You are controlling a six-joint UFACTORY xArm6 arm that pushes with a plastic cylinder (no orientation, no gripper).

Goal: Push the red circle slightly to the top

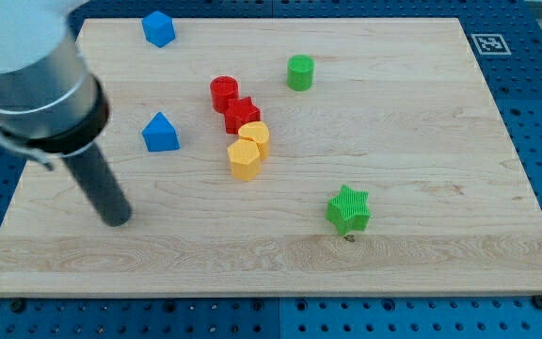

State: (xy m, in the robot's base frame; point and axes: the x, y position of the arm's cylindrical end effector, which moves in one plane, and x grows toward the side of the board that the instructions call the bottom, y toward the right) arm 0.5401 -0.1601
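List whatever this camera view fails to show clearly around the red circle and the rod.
- Red circle: its lower side is hidden by the red star pressed against it; contact can't be confirmed.
- Yellow blocks: they overlap, so shapes are unclear.
- My tip: far at the view's left; the arm above is blurred and cut off by the top-left edge.

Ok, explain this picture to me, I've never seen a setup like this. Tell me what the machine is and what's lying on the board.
There is one picture, from a single camera looking down at a wooden board. The grey cylinder at the view's left is a robot arm ending in a dark rod; its tip pushes blocks and holds nothing. It sits well left of and below the red circle. Touching that circle is a red star, then two yellow blocks. Also there: two blue blocks, a green cylinder, a green star.
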